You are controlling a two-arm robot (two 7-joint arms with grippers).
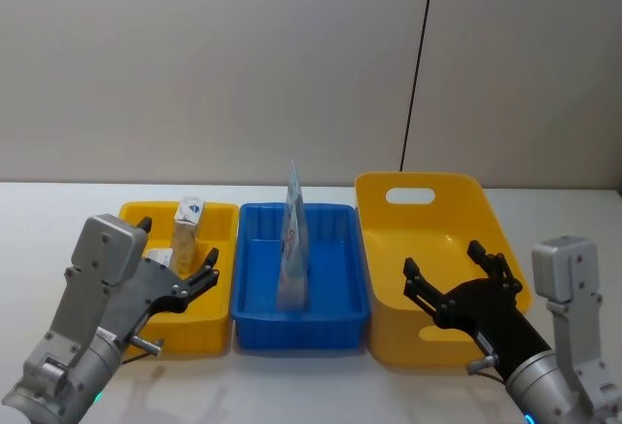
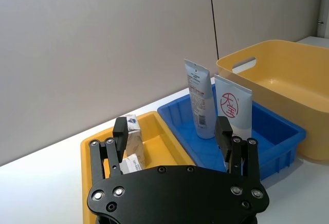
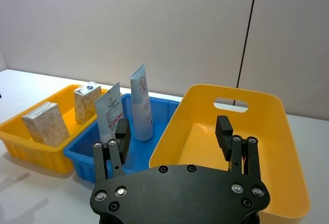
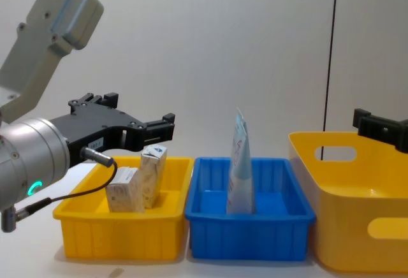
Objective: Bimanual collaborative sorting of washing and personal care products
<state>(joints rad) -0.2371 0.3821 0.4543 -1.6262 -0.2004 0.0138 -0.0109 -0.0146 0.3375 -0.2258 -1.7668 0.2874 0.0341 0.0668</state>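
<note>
Your left gripper (image 1: pixel 178 249) gapes empty left of the blue bin (image 1: pixel 301 329); your right gripper (image 1: pixel 441 257) gapes right of it.

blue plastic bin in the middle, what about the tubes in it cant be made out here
Head view: the white red-marked plastic tube overlaps the taller pale-blue plastic tube; both edge-on, print unreadable.
Chest view: the blue plastic bin hides both tubes' bases behind its wall.
Left wrist view: the left gripper covers the white tube's lower corner.
</note>
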